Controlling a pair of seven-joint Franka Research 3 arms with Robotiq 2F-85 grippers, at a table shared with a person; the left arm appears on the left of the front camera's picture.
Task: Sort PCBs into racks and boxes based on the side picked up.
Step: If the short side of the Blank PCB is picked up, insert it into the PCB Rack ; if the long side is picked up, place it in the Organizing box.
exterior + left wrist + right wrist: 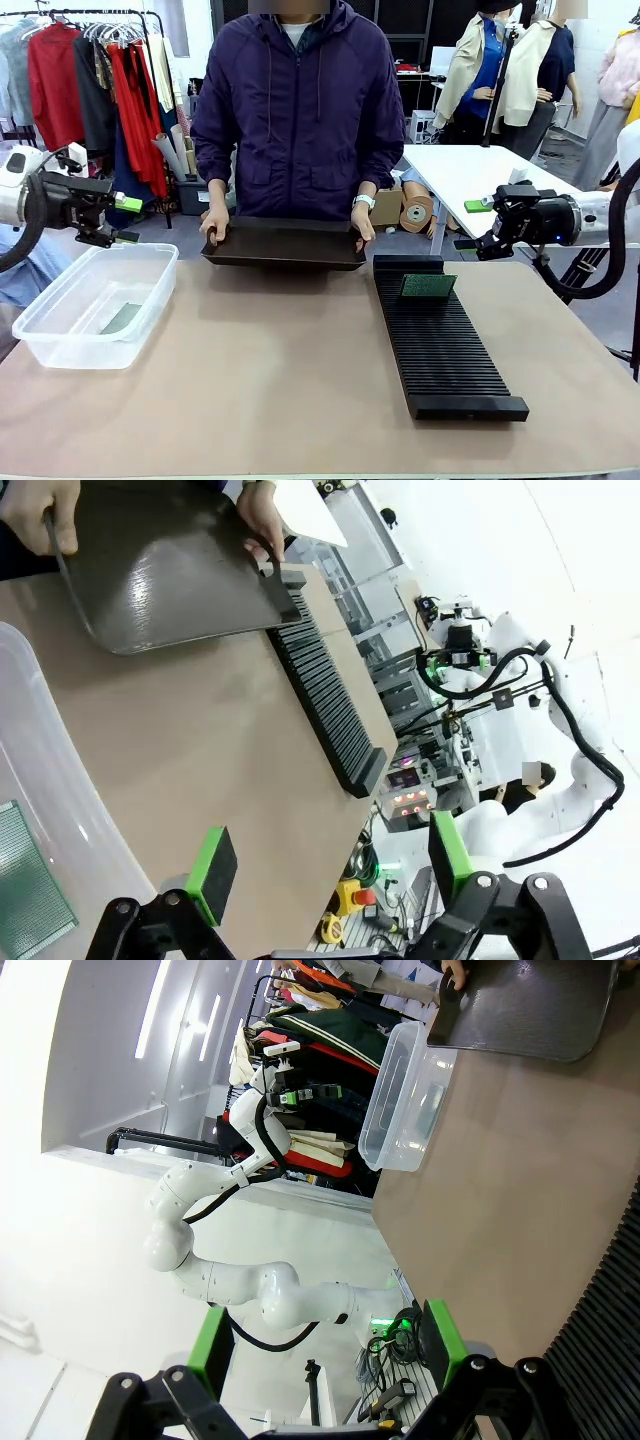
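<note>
- My left hand (128,220) hung above the far end of the clear tub (60,330), its green pads spread wide with nothing between them; my right hand (472,225) hovered off the far right corner of the counter (280,380), likewise spread and empty.
- One green board (122,318) lay flat in the tub, and another board (429,286) stood in the slots near the far end of the black rack (440,345).
- The person held the shallow black tray (285,245) by both ends at the far edge. I could not see any boards on it, so I judged a reach there risked grabbing nothing.
- The person's hand (363,222) sat on the tray's corner just beside the rack, so I feared a swing by my right arm could strike it.
- I worried that misreading a board's face would send it to the wrong container.
- A careless descent could knock the standing board over.
</note>
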